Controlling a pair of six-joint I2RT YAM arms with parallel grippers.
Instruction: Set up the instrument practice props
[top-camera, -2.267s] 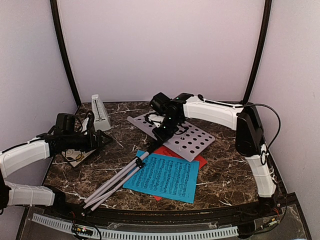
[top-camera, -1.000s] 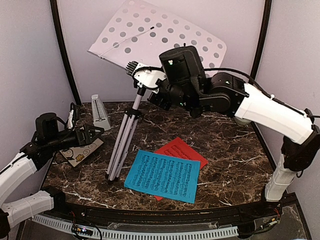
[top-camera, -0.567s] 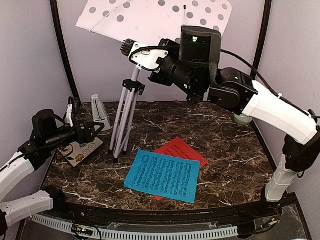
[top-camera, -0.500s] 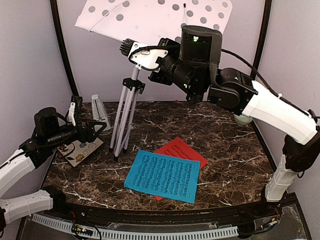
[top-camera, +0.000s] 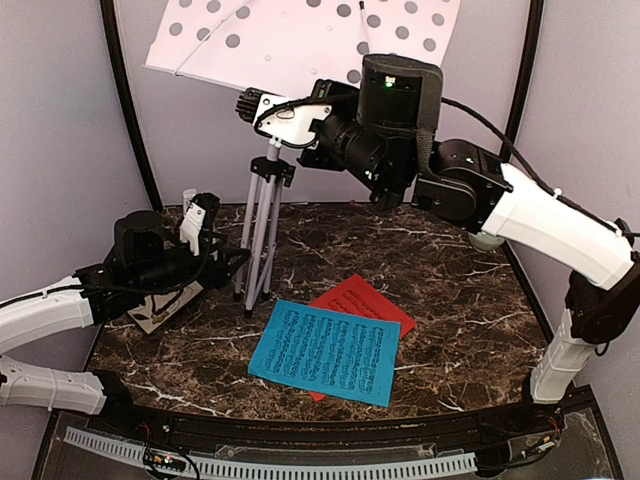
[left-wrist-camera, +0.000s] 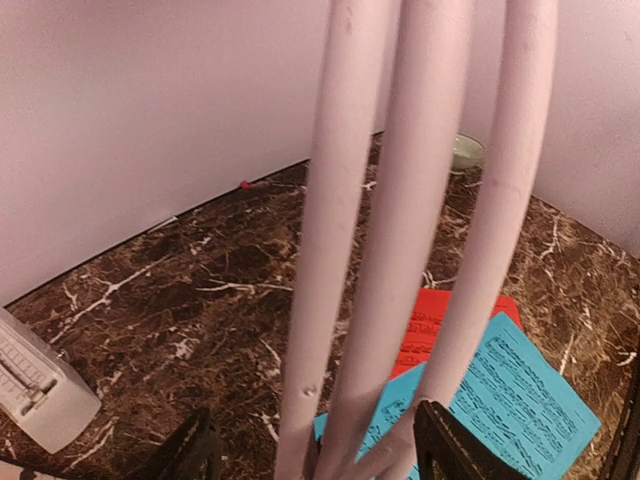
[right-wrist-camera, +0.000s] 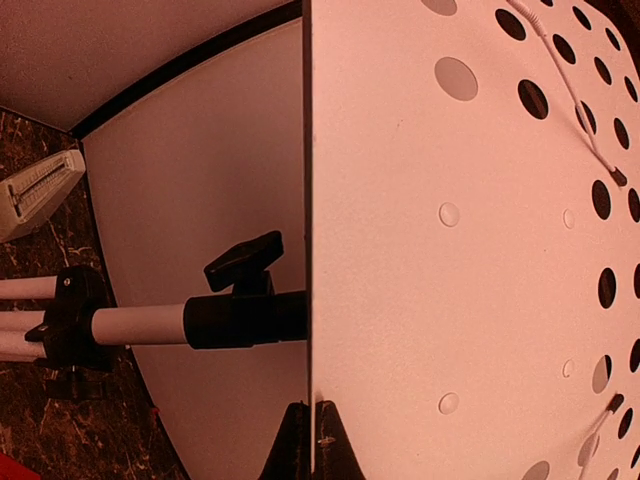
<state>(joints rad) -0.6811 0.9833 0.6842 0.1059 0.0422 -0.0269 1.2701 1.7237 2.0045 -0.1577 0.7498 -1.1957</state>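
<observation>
Right now the left gripper (left-wrist-camera: 315, 432) is waiting with its jaws apart, one finger on each side of the bunched tripod legs (left-wrist-camera: 420, 200), with one finger plainly clear of them. The right gripper (right-wrist-camera: 312, 428) is pinching the edge of the white perforated music stand (top-camera: 300, 35), holding it roughly upright, its legs folded together and reaching down to the marble table (top-camera: 470, 250). The blue sheet (top-camera: 325, 350) is lying near the feet, overlapping the red-orange sheet (top-camera: 362, 298). The grey metronome (left-wrist-camera: 35, 390) is sitting off to one side.
</observation>
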